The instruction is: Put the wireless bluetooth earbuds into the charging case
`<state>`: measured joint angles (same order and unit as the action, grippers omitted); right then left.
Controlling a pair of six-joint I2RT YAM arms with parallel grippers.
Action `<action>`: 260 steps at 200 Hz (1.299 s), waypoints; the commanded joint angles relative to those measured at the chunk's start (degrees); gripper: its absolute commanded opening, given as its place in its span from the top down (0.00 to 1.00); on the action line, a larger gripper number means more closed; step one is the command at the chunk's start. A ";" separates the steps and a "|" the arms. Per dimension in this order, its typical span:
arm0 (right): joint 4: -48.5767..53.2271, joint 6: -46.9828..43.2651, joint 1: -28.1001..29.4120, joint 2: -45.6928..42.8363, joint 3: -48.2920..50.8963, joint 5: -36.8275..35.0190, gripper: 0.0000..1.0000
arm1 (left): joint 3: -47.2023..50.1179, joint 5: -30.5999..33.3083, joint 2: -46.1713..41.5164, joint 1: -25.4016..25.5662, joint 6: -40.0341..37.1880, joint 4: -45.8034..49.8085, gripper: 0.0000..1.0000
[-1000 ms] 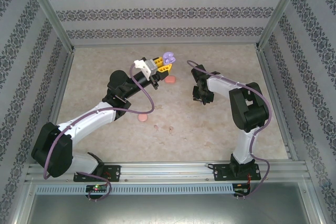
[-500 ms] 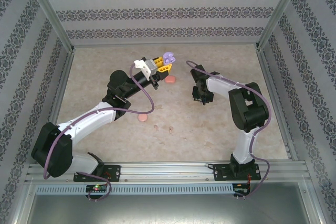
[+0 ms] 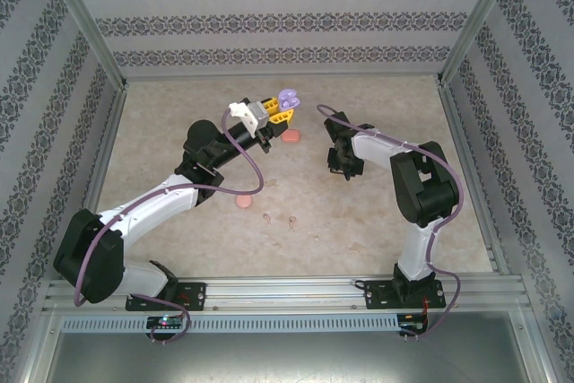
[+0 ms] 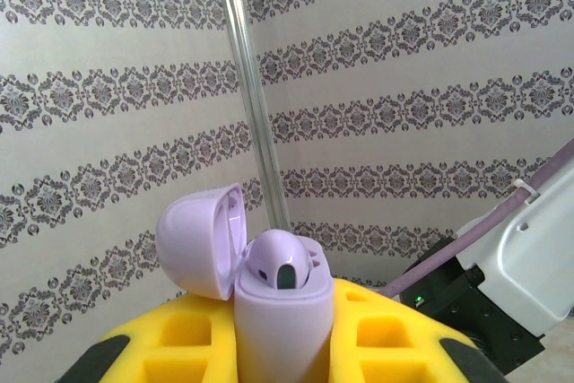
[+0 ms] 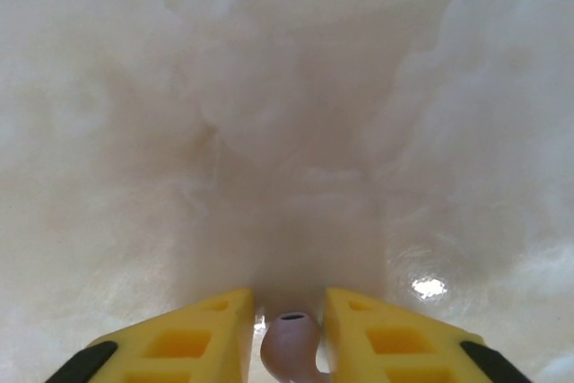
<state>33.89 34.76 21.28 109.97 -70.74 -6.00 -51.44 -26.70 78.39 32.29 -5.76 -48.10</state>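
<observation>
Slightly leftward since a second ago, we note right fingers point(image 5: 202, 334) closing around a pale earbud point(image 5: 289, 347) near the table point(image 5: 287, 132). Left fingers point(image 4: 170, 347) clamp the open purple charging case point(image 4: 282, 320), holding one seated earbud point(image 4: 280, 266).

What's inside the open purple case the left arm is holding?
One purple earbud sits in the purple case, lid flipped open. The left pincer covers the case's lower body; a second earbud cannot be made out.

Left gripper point(image 3: 284, 106) holds an open lilac plastic charging case point(image 3: 288, 96); right gripper point(image 3: 340, 165) hangs low over beige tabletop point(image 3: 170, 114).
</observation>
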 commanded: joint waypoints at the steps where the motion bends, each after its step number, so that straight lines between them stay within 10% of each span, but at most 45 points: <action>1: 1.11 0.15 0.54 -1.54 1.50 0.72 0.67 | -1.32 -0.37 -0.16 0.82 -0.48 -2.85 1.00; 260: 3.07 1.39 0.66 1.11 -1.86 -2.86 0.64 | -2.02 -0.46 0.44 0.80 -0.57 -2.70 1.00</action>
<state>35.51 34.87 22.28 109.82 -71.61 -6.79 -51.68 -26.72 78.54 32.29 -5.76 -48.07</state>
